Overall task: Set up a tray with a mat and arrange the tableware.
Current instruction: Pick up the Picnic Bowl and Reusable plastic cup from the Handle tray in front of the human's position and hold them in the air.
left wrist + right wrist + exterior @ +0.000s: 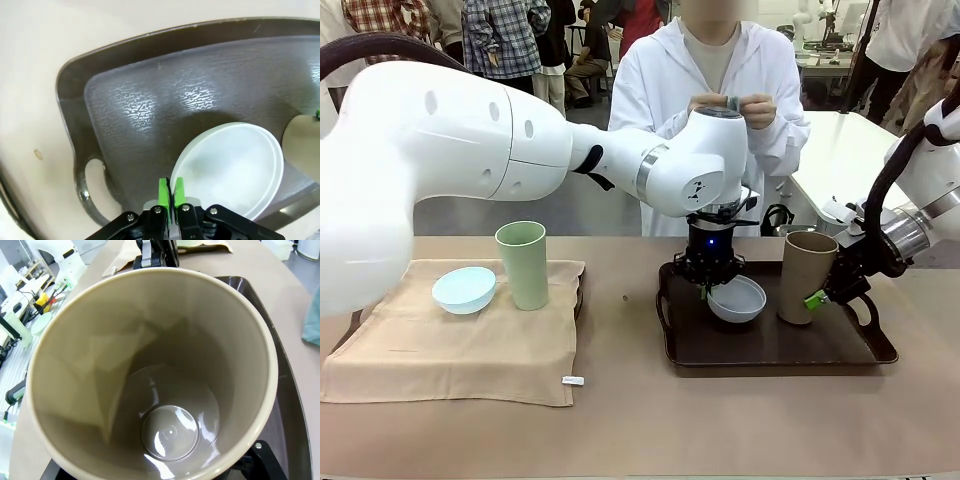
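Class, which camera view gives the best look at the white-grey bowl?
The left wrist view: the white-grey bowl is close and large, its rim pinched by the left claw. The front view shows it small and tilted over the dark tray, under that claw. The right wrist view looks into the tan-brown cup.

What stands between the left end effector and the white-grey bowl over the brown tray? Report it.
Nothing visible does. The left end effector is shut on the rim of the round white-grey bowl, over the dark brown plastic tray. The tall tan-brown cup stands apart, on the bowl's right, clear of that grip.
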Action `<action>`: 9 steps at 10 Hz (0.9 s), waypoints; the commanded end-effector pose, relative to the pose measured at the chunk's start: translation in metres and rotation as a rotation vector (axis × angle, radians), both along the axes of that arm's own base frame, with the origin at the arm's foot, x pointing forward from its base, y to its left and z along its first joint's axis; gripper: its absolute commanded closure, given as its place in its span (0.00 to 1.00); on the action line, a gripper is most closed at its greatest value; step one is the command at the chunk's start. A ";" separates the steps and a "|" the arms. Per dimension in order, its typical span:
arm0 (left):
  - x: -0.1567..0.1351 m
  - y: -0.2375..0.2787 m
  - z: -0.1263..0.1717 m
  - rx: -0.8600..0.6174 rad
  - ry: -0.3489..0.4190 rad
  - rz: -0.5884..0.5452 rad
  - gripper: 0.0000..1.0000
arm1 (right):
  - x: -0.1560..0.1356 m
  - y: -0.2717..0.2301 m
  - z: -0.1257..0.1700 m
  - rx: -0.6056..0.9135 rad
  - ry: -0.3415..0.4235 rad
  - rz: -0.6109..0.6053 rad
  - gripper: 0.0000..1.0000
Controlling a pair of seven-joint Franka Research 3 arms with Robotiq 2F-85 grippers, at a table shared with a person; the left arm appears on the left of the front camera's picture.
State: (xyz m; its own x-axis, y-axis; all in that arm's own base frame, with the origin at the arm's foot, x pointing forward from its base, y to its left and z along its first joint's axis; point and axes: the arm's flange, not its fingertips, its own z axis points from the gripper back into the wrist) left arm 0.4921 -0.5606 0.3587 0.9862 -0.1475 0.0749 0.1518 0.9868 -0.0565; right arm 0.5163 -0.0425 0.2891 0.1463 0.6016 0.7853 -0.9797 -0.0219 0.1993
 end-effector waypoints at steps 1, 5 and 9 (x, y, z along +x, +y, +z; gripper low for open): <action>0.004 -0.003 0.001 0.011 0.019 0.043 1.00 | 0.001 -0.001 0.001 0.018 -0.032 -0.022 1.00; -0.026 0.037 0.090 -0.027 -0.002 0.070 1.00 | -0.064 -0.016 0.144 -0.025 -0.194 -0.050 0.24; -0.078 0.053 0.196 -0.122 -0.117 0.104 1.00 | -0.104 -0.008 0.228 -0.073 -0.282 -0.068 0.24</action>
